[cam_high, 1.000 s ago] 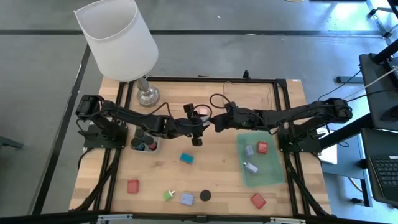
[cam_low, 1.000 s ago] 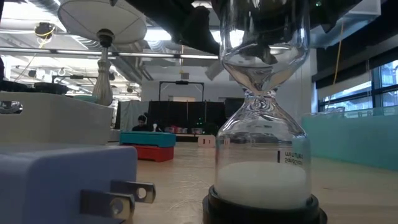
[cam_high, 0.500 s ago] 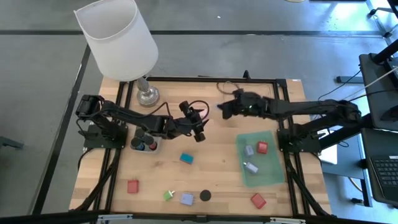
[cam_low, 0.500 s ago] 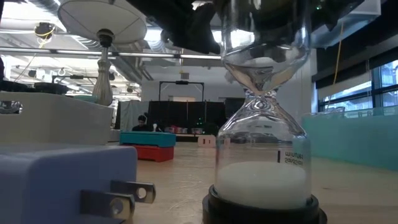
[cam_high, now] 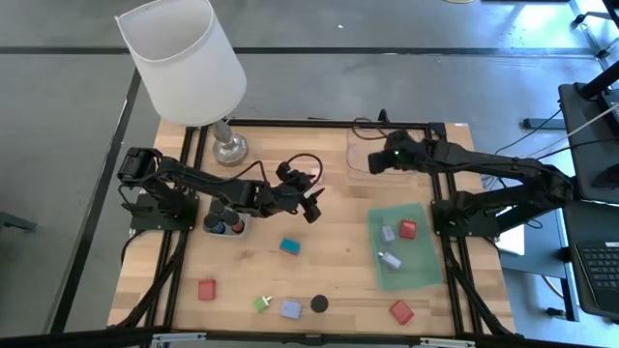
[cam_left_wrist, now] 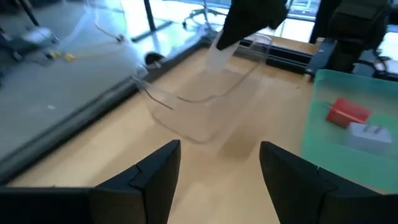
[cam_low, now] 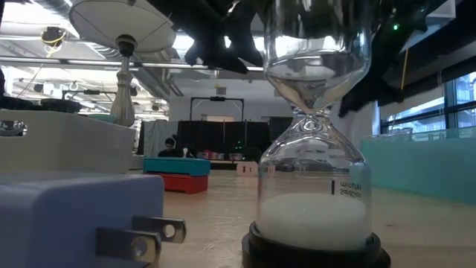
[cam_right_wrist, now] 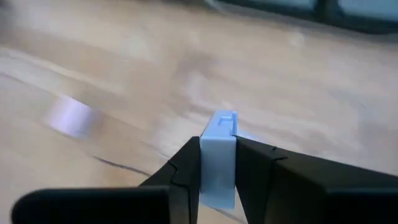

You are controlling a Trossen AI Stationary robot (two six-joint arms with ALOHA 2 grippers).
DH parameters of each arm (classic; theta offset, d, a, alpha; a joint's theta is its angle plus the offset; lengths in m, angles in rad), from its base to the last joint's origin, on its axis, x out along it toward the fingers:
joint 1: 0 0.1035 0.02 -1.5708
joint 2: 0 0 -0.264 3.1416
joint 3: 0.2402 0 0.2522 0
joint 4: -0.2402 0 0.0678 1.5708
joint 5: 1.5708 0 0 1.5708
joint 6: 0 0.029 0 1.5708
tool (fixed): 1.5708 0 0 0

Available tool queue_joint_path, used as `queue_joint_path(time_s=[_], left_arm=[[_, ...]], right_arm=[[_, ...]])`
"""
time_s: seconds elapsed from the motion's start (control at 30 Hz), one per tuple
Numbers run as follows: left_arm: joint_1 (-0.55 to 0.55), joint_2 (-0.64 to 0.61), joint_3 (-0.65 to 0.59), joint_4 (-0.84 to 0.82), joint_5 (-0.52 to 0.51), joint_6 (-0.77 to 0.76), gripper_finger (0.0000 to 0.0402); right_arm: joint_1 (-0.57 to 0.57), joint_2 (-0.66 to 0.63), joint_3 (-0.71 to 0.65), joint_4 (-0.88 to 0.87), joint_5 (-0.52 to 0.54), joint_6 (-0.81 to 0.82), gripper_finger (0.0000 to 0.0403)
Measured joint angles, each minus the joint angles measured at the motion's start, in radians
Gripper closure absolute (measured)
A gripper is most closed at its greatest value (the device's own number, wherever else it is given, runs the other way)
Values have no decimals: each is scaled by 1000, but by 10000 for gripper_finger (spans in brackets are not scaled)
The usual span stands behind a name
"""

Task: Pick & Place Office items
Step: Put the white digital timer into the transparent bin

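My right gripper [cam_high: 373,164] hovers over the clear tray [cam_high: 392,145] at the table's far right and is shut on a small lilac-blue block [cam_right_wrist: 217,134]. My left gripper [cam_high: 311,205] is open above the middle of the table, with nothing between its fingers [cam_left_wrist: 217,162]. Loose items lie on the near half: a teal block [cam_high: 290,246], two red blocks [cam_high: 207,289] [cam_high: 401,311], a green bit [cam_high: 263,304], a lilac plug block [cam_high: 290,309] and a black-based hourglass [cam_high: 318,304]. The green tray [cam_high: 426,271] holds a red block [cam_high: 408,229] and two lilac pieces. My right gripper pinches the lilac-blue block between its two fingers, on the block's two flat sides [cam_right_wrist: 217,168]. The block's end sticks out past the fingertips. It is lifted clear of the wooden table below.
A white-shaded lamp [cam_high: 189,63] stands at the far left corner on its metal base [cam_high: 230,147]. A small white bin of black-capped bottles sits by the left arm. In the low view the hourglass [cam_low: 312,149] and the plug block [cam_low: 74,223] fill the foreground.
My right gripper has drawn away from my left gripper at the table's middle and swung toward the far right edge, coming over the clear tray with the block in its fingers. My left gripper has stayed near the middle.
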Motion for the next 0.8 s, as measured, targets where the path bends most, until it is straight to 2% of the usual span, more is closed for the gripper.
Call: queue_joint_path(time_s=[0.2, 0.37, 0.53, 0.8], left_arm=[[0, 0, 0, -31, 68, -70, 189], [0, 0, 0, -33, 70, -70, 190], [0, 0, 0, -33, 70, -70, 190], [-2, 0, 0, -44, 71, -70, 192]], right_arm=[[0, 91, -23, -48, 20, 46, 330], [0, 169, -23, -2, 15, 41, 330], [0, 242, -23, 62, -40, 41, 330], [0, 289, -22, 126, -11, 22, 314]])
